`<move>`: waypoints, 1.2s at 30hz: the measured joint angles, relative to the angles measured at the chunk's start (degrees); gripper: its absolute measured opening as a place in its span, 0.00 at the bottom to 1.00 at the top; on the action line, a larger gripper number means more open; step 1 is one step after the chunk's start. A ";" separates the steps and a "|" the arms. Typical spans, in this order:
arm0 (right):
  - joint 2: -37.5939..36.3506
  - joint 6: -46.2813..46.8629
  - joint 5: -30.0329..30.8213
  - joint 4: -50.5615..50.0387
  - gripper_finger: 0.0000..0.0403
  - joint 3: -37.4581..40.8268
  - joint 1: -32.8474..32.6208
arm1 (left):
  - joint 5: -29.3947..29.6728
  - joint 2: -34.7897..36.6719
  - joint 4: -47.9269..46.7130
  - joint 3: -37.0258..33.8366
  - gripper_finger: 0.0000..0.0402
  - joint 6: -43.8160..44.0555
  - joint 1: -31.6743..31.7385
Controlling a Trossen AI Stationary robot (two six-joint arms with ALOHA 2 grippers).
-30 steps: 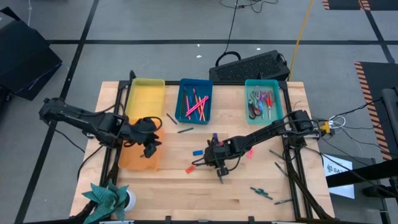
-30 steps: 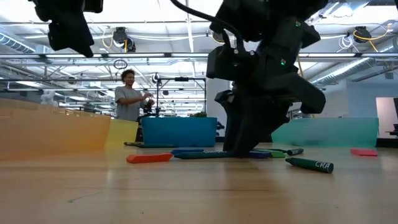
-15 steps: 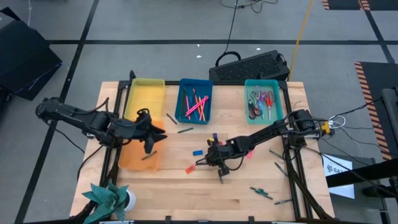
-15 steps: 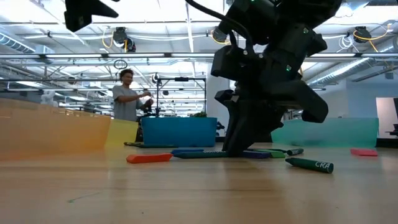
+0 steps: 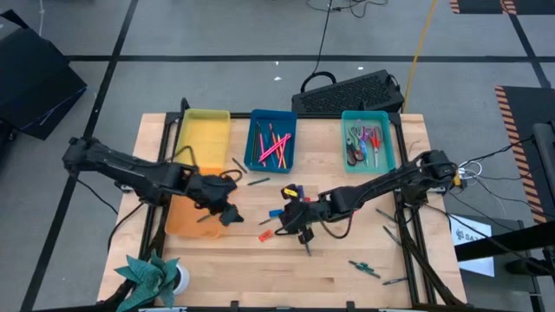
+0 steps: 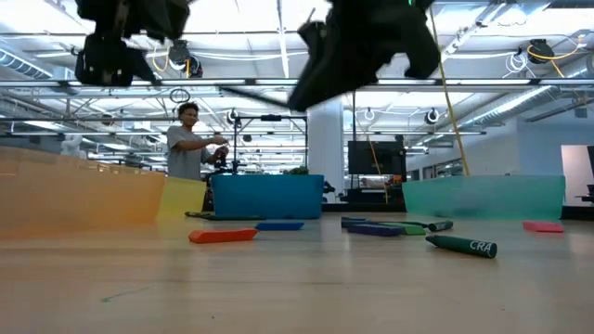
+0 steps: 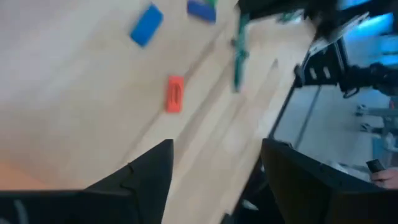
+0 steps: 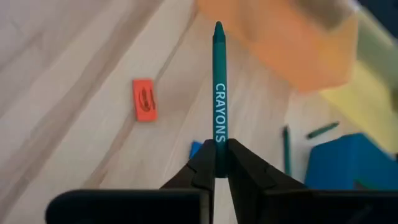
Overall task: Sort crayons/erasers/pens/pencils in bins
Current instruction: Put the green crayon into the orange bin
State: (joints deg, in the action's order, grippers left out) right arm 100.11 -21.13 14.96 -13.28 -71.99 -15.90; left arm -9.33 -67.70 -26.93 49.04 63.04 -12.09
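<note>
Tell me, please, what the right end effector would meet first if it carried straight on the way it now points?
Probably the orange bin: the right end effector and its teal crayon aim at it, though depth is unclear.

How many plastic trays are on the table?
4. Along the back edge: a shallow yellow plastic tray, a blue one, a teal one. A translucent orange tray sits in front of the yellow.

In the low view both arms are cut off at the top, and the orange bin point(image 8: 292, 46) blurs in the right wrist view

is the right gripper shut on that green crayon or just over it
Shut on it. In the right wrist view the right gripper has both fingers pressed against the green crayon, which sticks out forward above the table.
</note>
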 joint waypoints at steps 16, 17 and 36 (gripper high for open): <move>-2.64 -1.23 0.15 -3.04 0.05 -0.70 -1.86 | -15.66 -18.17 32.02 -0.02 0.62 7.46 6.03; -2.64 -1.18 0.19 -2.69 0.05 -0.72 -1.86 | -16.09 -19.14 33.65 -0.01 0.62 7.66 6.00; -2.79 -2.21 -1.53 -1.16 0.06 -0.76 -1.81 | -17.66 -20.85 37.42 -0.12 0.08 4.19 5.14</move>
State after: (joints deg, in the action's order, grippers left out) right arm 97.32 -23.33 13.43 -14.44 -72.75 -17.72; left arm -26.98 -88.55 10.49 48.91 67.23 -6.95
